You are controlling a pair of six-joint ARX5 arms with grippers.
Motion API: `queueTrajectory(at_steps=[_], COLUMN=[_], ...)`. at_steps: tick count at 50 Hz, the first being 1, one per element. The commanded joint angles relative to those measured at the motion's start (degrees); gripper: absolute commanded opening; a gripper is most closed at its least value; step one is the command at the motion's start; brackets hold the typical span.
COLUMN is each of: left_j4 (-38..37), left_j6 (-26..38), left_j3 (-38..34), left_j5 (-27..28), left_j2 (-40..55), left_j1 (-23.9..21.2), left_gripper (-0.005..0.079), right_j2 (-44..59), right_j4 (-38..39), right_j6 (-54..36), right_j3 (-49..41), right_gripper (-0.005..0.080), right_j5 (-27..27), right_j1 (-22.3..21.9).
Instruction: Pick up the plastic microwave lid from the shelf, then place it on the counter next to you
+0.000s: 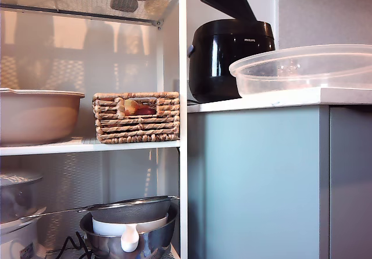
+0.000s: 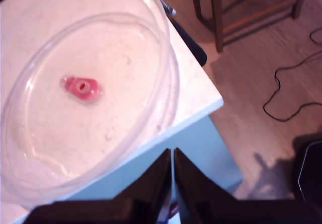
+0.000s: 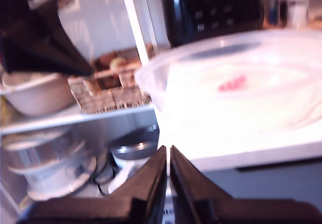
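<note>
Both pincers [image 2: 172, 156] [image 3: 168, 153] closed, empty; one plastic microwave lid [image 1: 302, 68] on counter [image 1: 273, 100].

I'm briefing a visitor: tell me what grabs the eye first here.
The plastic microwave lid dominates, lying rim-up on the counter beside the black cooker; its red mark shows in the first wrist view. On the exterior view's left, the shelf holds a woven basket.

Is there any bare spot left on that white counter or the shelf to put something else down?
Little. On the counter, only a strip along the front edge and a sliver between the black cooker and the plastic lid look free. On the shelf, a narrow gap lies between the beige bowl and the woven basket. The lower tier is crowded.
</note>
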Motion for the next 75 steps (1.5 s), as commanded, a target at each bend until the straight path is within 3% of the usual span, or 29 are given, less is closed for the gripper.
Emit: queueTrajectory(at_steps=[1, 10, 41, 54, 65, 75], left_j4=[0.87, 1.68, 21.14, 15.58, 22.84, 24.33], left_j6=[-0.13, -0.11, -0.17, -0.59, -0.63, -0.57], left_j3=[-0.72, -0.72, -0.72, -0.72, -0.68, -0.50], left_j5=[1.49, 2.01, 2.25, 2.73, 2.91, 2.89], left_j2=[3.63, 7.28, 13.03, 12.61, 8.66, 8.63], left_j1=[0.24, 0.31, -0.33, -2.10, -2.05, -0.52], left_gripper=[-0.0021, -0.0021, -0.0021, -0.0021, -0.0021, -0.0021], right_j2=[0.31, 0.31, 0.28, 0.28, 0.28, 0.28], right_j4=[0.92, 2.08, 1.75, 1.53, 0.09, -0.07], right_j6=[0.02, 0.04, 0.28, 0.26, 0.28, 0.92], right_j3=[0.44, 0.44, 0.57, 0.63, 0.63, 0.63], right_gripper=[-0.0012, -0.0012, -0.0012, -0.0012, -0.0012, -0.0012], right_j5=[-0.35, -0.35, -1.88, -1.88, -3.04, -4.35], right_j1=[0.24, 0.24, 0.24, 0.24, 0.26, 0.24])
